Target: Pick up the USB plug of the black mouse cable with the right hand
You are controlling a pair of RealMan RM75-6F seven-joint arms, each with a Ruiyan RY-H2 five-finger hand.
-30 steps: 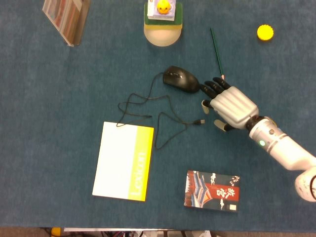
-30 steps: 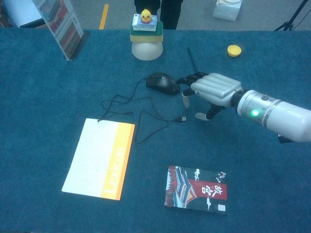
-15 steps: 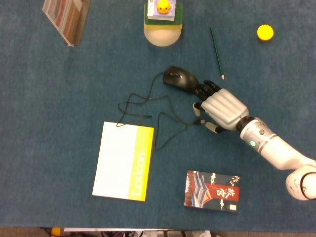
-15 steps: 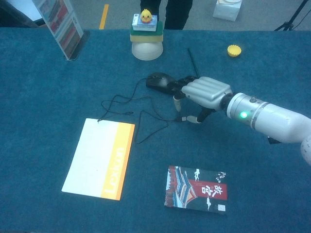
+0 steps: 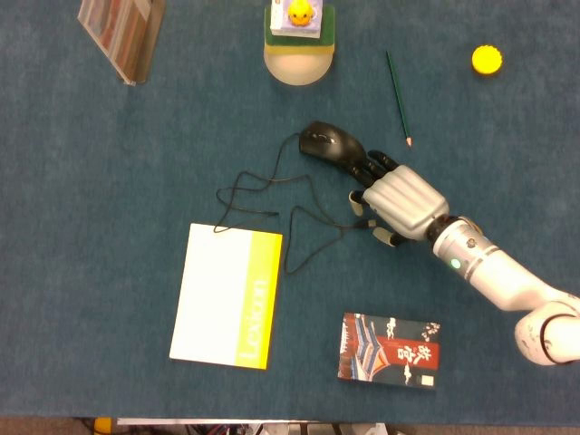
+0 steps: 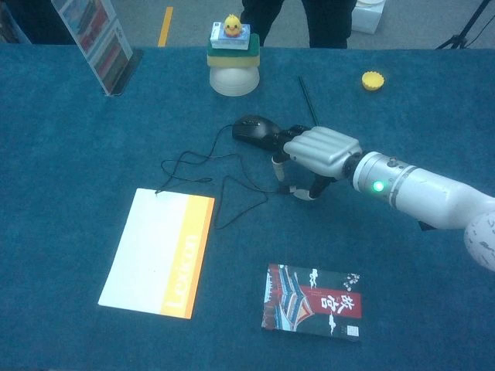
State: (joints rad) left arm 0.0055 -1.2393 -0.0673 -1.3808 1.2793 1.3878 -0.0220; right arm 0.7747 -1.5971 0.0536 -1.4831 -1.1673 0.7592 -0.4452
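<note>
The black mouse (image 5: 326,143) lies right of the table's middle, and its thin cable (image 5: 299,217) loops leftward and back. The cable ends in the USB plug (image 5: 362,222), which lies flat on the blue cloth. My right hand (image 5: 399,198) hovers palm down over that end, its dark fingers stretched toward the mouse. A pale fingertip (image 6: 277,161) and the thumb (image 6: 313,192) stand on either side of the plug (image 6: 288,188) without closing on it. The chest view shows the hand (image 6: 317,151) low over the cloth. My left hand is out of both views.
A white and yellow book (image 5: 227,294) lies at the front left, and a dark patterned book (image 5: 390,350) lies at the front. A green pencil (image 5: 397,98) and a yellow cap (image 5: 487,60) lie behind the hand. An upturned bowl (image 5: 299,54) carries a sponge and duck.
My right hand has slid left from beside the mouse until it came over the cable's end. The plug, once clear of the hand, now lies between fingertip and thumb.
</note>
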